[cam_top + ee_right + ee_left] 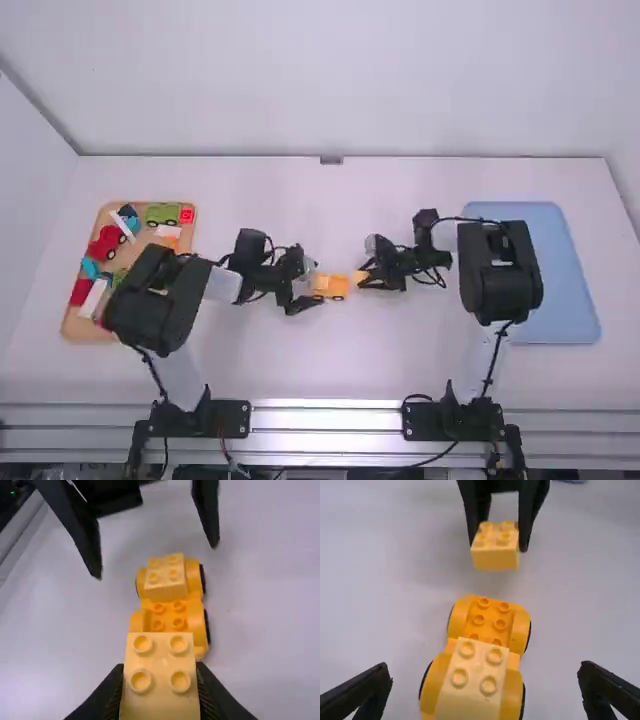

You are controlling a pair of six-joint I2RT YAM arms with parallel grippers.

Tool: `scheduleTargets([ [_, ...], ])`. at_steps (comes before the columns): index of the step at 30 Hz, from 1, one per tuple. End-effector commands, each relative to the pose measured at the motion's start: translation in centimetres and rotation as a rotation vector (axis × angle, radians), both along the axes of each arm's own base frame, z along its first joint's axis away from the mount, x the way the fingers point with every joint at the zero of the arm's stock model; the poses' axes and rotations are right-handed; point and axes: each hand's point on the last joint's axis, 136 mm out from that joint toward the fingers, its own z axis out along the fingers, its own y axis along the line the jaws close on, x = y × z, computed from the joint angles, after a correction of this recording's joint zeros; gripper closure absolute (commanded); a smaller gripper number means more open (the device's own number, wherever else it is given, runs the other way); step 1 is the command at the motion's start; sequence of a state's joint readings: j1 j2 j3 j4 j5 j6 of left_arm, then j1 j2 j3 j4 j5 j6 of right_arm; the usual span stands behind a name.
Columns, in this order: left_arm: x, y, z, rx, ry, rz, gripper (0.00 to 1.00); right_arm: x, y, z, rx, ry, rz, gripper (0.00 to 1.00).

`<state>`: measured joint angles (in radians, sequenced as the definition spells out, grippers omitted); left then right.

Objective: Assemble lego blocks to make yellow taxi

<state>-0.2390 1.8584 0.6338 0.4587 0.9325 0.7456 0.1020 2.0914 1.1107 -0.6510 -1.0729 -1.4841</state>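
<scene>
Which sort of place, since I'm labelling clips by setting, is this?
Probably a robotics lab: a left arm and right arm mounted at a white table, with a tray of toy blocks.

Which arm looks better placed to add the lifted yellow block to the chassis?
The right, I'd judge: its gripper holds the yellow block, studs up, near the chassis's bare-studded end. The left gripper is open and empty, nearer the end bearing another block.
</scene>
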Motion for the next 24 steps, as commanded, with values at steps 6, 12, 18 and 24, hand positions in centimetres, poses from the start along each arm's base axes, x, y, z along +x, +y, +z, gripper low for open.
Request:
scheduleTargets([
  [6,0.6,-1.4,-1.9,0.109,-0.112,-0.089,0.01,0.4,1.3,2.3,0.04,-0.102,0.077,0.78],
  [12,0.7,-1.9,-2.6,0.102,-0.095,-0.109,0.01,0.4,1.7,2.6,0.046,-0.101,0.078,0.71],
  [18,0.7,-1.8,-3.4,0.114,-0.082,-0.103,0.14,0.4,1.7,3.0,0.052,-0.102,0.075,0.73],
  [24,0.5,-1.8,-3.7,0.117,-0.071,-0.104,0.3,0.2,2.1,3.4,0.05,-0.118,0.09,0.74],
])
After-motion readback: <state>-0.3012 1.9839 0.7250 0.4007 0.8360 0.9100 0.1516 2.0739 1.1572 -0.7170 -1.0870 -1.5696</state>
